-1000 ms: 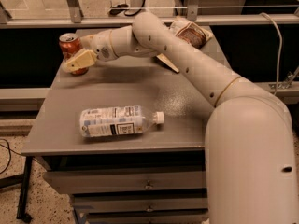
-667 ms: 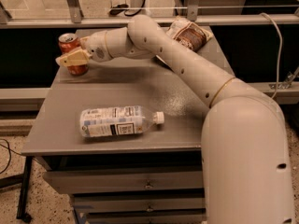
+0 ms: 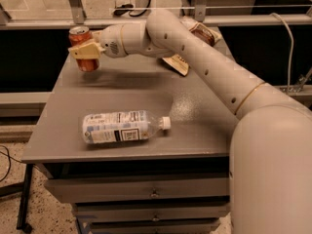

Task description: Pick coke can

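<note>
The coke can [image 3: 79, 35] is seen at the far left corner of the grey table [image 3: 195, 116], toward 10 o'clock from the table's middle. The gripper [image 3: 81, 50] is set at that same corner, reaching in from 3 o'clock, and its fingers [image 3: 87, 49] are closed on the can's middle, one tan finger being laid across the front of the red body. The can is held upright; whether its base touches the tabletop cannot be told.

The table's left edge and back edge are both found just beside the can, and a dark gap is seen beyond the left edge. Bare tabletop is left open toward 5 o'clock of the can.

A clear plastic bottle [image 3: 117, 127] is laid on its side near the front edge, well apart from the can at its 5 o'clock, with the white cap turned to 3 o'clock. A brown snack bag [image 3: 204, 32] is partly hidden behind the arm [image 3: 204, 57] at the far right corner. Drawers [image 3: 153, 191] are seen under the tabletop.
</note>
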Available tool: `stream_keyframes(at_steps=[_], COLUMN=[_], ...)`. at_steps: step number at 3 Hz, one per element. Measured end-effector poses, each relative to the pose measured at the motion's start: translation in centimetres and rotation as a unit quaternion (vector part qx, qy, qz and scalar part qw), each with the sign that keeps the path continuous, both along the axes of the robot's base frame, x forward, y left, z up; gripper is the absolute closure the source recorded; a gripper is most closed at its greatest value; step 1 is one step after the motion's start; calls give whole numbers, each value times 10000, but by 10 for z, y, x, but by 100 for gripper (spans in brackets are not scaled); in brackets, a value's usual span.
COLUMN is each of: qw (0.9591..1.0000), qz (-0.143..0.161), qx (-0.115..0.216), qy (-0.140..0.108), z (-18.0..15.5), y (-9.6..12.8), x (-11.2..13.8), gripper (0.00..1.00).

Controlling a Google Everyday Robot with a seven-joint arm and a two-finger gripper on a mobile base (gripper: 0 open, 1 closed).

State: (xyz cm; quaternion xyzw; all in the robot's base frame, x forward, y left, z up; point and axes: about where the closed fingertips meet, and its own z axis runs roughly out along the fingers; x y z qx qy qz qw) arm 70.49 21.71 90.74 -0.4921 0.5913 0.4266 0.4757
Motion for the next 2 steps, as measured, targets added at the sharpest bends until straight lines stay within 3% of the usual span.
stream_keyframes(at_steps=[1,2], qw=[9993,9991], qz=[-211,-248], qx=[300,331], qy=[60,70], z=[31,33], y=[-35,-41], x=[-4,-3], gripper=[100,100])
